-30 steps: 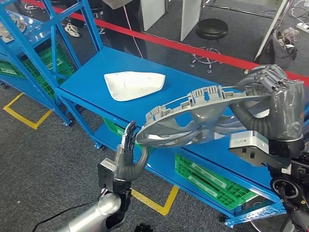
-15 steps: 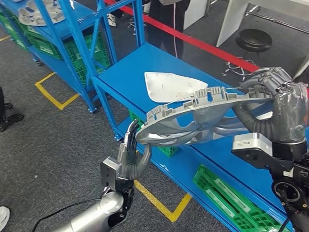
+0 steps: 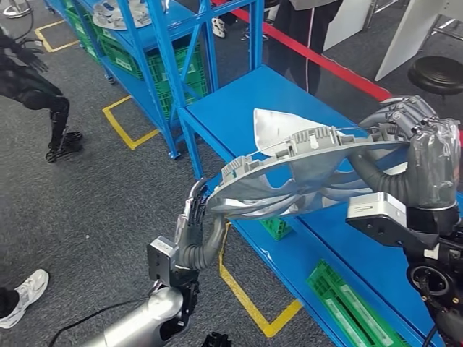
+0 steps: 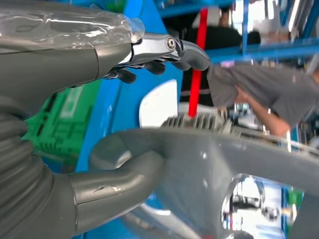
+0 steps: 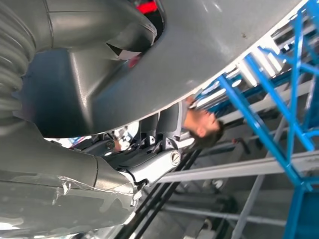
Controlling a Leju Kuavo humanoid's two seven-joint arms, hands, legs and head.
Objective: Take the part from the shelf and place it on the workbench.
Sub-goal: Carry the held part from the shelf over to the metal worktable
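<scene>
A large grey ribbed part point(image 3: 294, 177) hangs level in front of me, above the near edge of the blue workbench point(image 3: 234, 108). My left hand point(image 3: 195, 231) holds its left rim, thumb pressed under the edge and fingers standing up behind it. The left wrist view shows that thumb point(image 4: 112, 191) against the part point(image 4: 226, 159), with the fingers point(image 4: 169, 50) spread above. My right hand point(image 3: 423, 155) grips the right rim; in the right wrist view the part point(image 5: 188, 64) lies against the hand point(image 5: 56, 184). A white curved panel point(image 3: 270, 124) lies on the workbench behind the part.
A blue shelf rack point(image 3: 163, 43) with green crates point(image 3: 174, 65) stands at the back left. Yellow tape point(image 3: 123, 126) marks the grey floor. A person point(image 3: 306, 29) stands behind the bench beyond a red line point(image 3: 349, 72). A black stool point(image 3: 437, 72) stands far right and a shoe point(image 3: 24, 289) shows near left.
The whole scene has slid to the right, so my view has turned left. The grey part stays held between both hands in the same pose.
</scene>
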